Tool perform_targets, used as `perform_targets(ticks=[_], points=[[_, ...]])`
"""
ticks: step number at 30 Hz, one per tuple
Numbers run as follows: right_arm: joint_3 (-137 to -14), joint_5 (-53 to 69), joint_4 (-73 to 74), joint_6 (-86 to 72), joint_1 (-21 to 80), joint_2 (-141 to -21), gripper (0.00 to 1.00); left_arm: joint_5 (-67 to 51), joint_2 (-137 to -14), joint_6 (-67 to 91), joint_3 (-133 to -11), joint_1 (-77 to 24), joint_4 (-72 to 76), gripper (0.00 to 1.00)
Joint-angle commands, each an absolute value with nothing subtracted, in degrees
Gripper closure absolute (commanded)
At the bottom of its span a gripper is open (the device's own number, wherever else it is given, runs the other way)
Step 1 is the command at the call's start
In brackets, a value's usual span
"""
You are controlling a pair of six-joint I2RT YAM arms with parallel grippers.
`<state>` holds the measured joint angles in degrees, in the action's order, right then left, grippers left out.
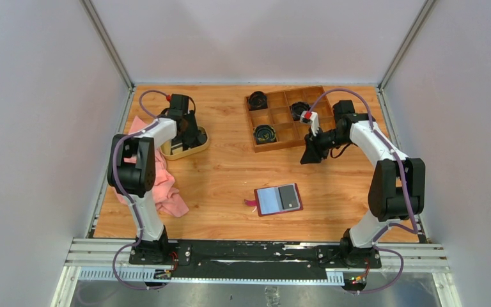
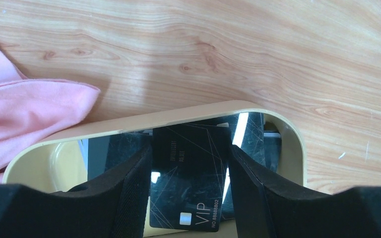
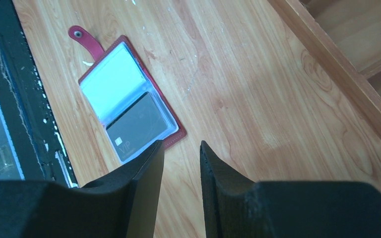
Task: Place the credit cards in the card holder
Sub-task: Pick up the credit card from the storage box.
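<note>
Pink cloth [image 2: 25, 114] at nine o'clock of dish [image 2: 178, 117]; left jaws flank VIP card [image 2: 188, 168], grip unclear; right jaws parted, empty.

Dark red leather fold-over card holder [image 3: 172, 130] has pale bluish pockets [image 3: 110, 84]. Glossy black plastic credit card [image 2: 188, 168] shows thin white lines, white VIP lettering. Tan oval dish [image 2: 178, 117], pink cloth [image 2: 30, 111], orange-brown wood-grain table [image 2: 253, 49].

card holder [image 1: 278, 199] open, black credit cards [image 2: 188, 183] stacked
</note>
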<state>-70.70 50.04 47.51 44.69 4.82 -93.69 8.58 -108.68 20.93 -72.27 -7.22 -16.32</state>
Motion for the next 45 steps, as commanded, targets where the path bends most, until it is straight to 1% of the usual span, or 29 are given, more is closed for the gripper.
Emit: perform_targets(ticks=[1,4,9,16,20,25,32,35,37,40,45], points=[[-70.8,57.04,47.57,43.19,4.31,-92.94,0.63,6.41,-106.63,20.37,-70.52,-7.23,-18.36,0.57],[-71.44,59.41,46.19,41.51,5.61,-93.27,0.63,5.68,-105.75,20.3,-70.24,-7.12,-17.75,0.57],[-75.35,59.35,44.07,38.9,10.09,-95.63,0.63,4.88,-103.93,20.83,-69.49,-6.44,-16.28,0.57],[-86.93,59.25,43.63,34.13,17.84,-104.61,0.64,3.41,-102.71,22.61,-68.65,-5.67,-14.68,0.58],[-95.36,60.01,41.71,28.03,21.88,-110.72,0.64,2.02,-101.69,24.16,-67.87,-5.29,-13.5,0.58],[-103.19,61.8,31.97,16.3,26.53,-117.6,0.63,1.3,-100.79,25.61,-67.01,-4.66,-12.41,0.58],[-110.84,61.86,13.32,-3.95,32.24,-127.35,0.61,-1.35,-98.79,28.39,-66.48,-3.59,-10.94,0.58],[-111.14,61.49,5.13,-14.16,32.83,-129.76,0.6,-2.76,-97.22,29.16,-66.2,-3.27,-10.5,0.58],[-110.89,61.16,1.72,-17.74,33.16,-130.58,0.59,-4.03,-95.81,29.9,-66.01,-3.27,-9.94,0.58],[-110.79,60.21,0.88,-18.75,33.93,-130.61,0.54,-7.0,-93.79,30.95,-65.63,-3.26,-9.55,0.58],[-110.48,59.5,0.84,-20.54,34.37,-129.93,0.51,-11.07,-89.14,34.26,-62.68,-3.33,-6.96,0.59]])
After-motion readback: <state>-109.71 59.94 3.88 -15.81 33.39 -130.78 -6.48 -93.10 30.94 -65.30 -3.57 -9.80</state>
